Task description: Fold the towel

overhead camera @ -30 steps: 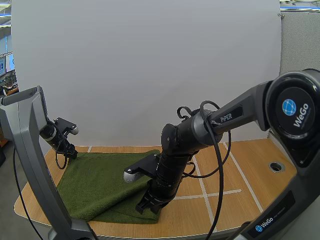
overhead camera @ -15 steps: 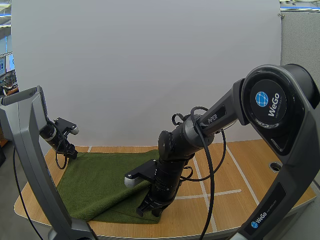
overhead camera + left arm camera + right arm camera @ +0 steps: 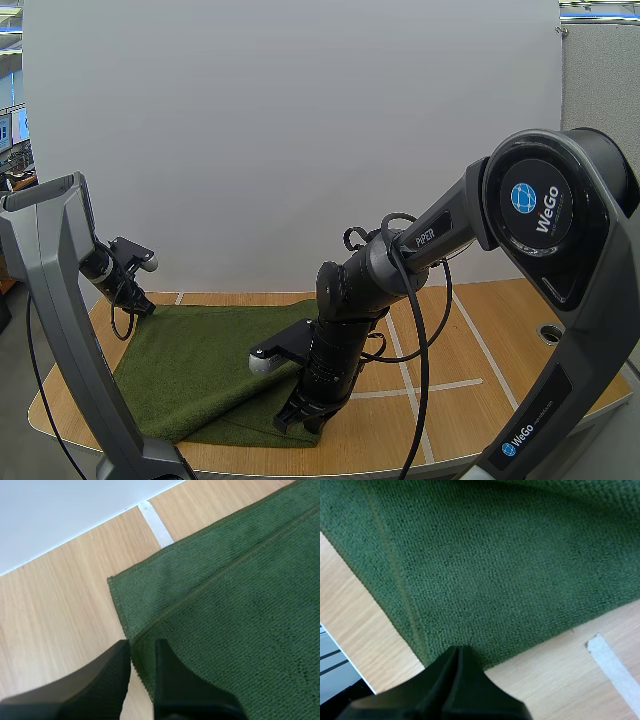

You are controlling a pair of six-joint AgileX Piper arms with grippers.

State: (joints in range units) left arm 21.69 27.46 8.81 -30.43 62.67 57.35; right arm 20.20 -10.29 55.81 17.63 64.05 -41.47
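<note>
The towel [image 3: 200, 370] lies with a raised fold across its near part on the left half of the counter [image 3: 480, 340]. It shows a single layer with a woven stripe at its far left corner. The left jaws stand slightly apart, astride the far left edge. The right jaws are pressed together at the near right corner; you cannot tell whether cloth is caught. The step in hand appears to be corner pickup. Next, confirm each grip, then lift without dragging the towel.

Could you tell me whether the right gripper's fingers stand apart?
No, the right gripper forms one shut wedge at the towel's edge.
</note>
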